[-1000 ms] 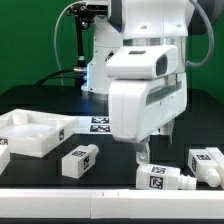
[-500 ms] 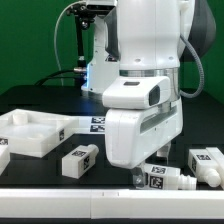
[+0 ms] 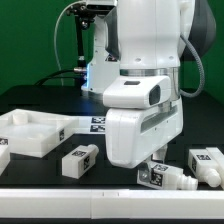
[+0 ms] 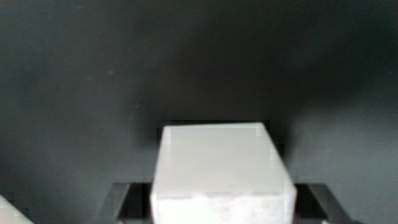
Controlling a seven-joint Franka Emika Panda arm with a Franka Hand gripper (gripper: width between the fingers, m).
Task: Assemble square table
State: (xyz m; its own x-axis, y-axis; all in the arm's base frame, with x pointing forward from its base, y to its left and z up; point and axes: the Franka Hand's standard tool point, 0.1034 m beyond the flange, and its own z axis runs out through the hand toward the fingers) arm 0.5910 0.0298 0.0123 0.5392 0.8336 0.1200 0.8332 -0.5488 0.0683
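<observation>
The white square table top [image 3: 30, 131] with its raised rim lies at the exterior view's left. A white table leg [image 3: 168, 180] with a tag lies on its side at the front of the black table. My gripper [image 3: 151, 166] is down on it, its fingers showing below the big white hand. In the wrist view the leg [image 4: 222, 170] fills the space between the two dark fingers, and the gripper [image 4: 222, 207] looks shut on it. Another leg [image 3: 80, 160] lies left of it and one more [image 3: 207, 165] at the right.
The marker board [image 3: 99, 123] lies flat behind the hand, partly covered by it. A further tagged white piece [image 3: 3, 152] shows at the left edge. A white strip [image 3: 60, 205] runs along the table's front edge. The robot base stands at the back.
The hand has come down from above onto the front leg. The fingers that showed above it are now around it.
</observation>
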